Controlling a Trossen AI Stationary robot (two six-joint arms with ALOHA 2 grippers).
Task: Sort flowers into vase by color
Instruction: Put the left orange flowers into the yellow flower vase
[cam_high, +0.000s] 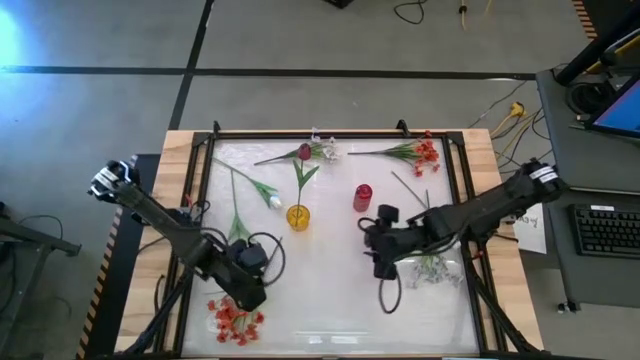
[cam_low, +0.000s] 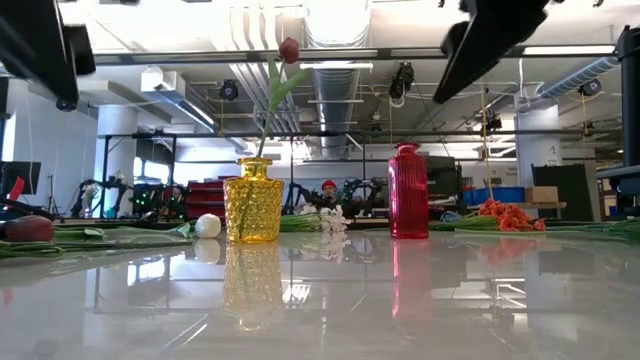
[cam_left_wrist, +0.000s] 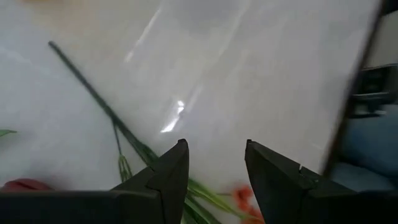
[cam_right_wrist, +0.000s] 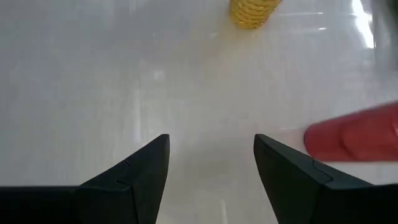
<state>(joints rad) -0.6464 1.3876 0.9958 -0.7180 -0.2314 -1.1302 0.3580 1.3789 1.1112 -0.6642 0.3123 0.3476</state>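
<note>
Standing in the yellow vase (cam_high: 298, 216) near table centre: one dark red tulip (cam_low: 289, 49), upright. Red vase (cam_high: 362, 197) just beside it, nothing seen inside. Lying flat on the white tabletop (cam_high: 330, 310): red-orange spray (cam_high: 421, 152) at far right, white spray (cam_high: 326, 149) at far centre, white tulip bud (cam_high: 274, 201) left of the yellow vase, another red-orange spray (cam_high: 234, 318) near the left edge. Left gripper (cam_left_wrist: 216, 167) over that spray's stem, fingers apart, nothing between them. Right gripper (cam_right_wrist: 211, 158) by the red vase, fingers apart, holding nothing.

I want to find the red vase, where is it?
In the high view the red vase stands mid-table, right of the yellow vase, near the right gripper.
</note>
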